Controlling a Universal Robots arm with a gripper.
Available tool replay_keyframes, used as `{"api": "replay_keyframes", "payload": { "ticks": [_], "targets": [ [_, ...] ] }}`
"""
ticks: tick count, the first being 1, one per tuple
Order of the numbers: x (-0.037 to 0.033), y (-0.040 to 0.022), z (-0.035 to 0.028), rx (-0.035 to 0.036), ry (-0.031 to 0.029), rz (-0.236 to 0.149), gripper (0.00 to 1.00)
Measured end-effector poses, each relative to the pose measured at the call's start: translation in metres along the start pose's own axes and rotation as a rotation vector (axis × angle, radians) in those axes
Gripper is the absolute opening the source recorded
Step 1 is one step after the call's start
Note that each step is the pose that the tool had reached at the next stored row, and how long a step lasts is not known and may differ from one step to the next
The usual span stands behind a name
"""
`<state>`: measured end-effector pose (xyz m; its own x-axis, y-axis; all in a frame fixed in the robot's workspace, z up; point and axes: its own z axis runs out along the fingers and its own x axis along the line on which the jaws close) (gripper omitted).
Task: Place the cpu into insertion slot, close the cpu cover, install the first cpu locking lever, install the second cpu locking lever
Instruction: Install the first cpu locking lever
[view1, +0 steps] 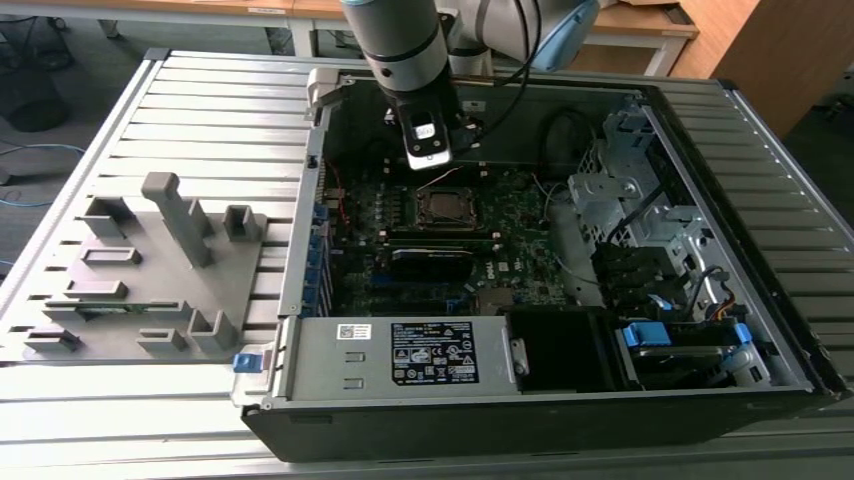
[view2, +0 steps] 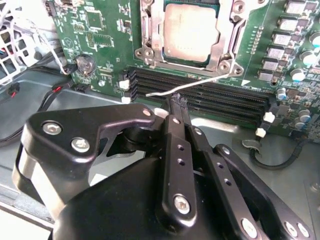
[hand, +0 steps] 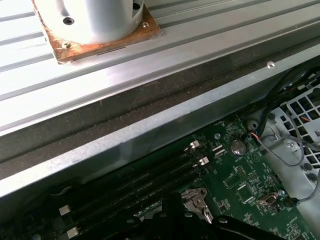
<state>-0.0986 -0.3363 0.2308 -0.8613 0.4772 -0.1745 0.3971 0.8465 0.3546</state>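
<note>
The cpu (view2: 192, 32), a dull silver square, lies in the insertion slot (view1: 445, 207) on the green motherboard. The cpu cover (view2: 150, 35), a thin metal frame, lies flat around it. A thin silver locking lever (view2: 210, 82) sticks out sideways from the socket's corner over the black memory slots. My gripper (view2: 176, 101) has its black fingers pressed together, and their tip sits right at this lever's free end; whether it pinches the rod I cannot tell. In the exterior view the gripper (view1: 430, 160) hangs inside the case just behind the socket.
The open computer case holds a power supply box (view1: 430, 352) with a white label at the front and a metal drive cage (view1: 641, 190) at the exterior view's right. A grey fixture plate (view1: 147, 270) lies at its left. Memory slots (view2: 210, 97) and a coin battery (view2: 85, 64) flank the gripper.
</note>
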Motion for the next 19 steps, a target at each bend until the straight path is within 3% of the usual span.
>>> {"api": "replay_keyframes", "payload": {
  "ticks": [6, 11, 19],
  "targets": [
    [0.0010, 0.0016, 0.0008, 0.0000, -0.0001, 0.000, 0.10],
    [0.0022, -0.0003, 0.0064, -0.0004, -0.0004, 0.000, 0.10],
    [0.0027, -0.0014, 0.0093, -0.0004, -0.0005, 0.000, 0.10]
  ]
}}
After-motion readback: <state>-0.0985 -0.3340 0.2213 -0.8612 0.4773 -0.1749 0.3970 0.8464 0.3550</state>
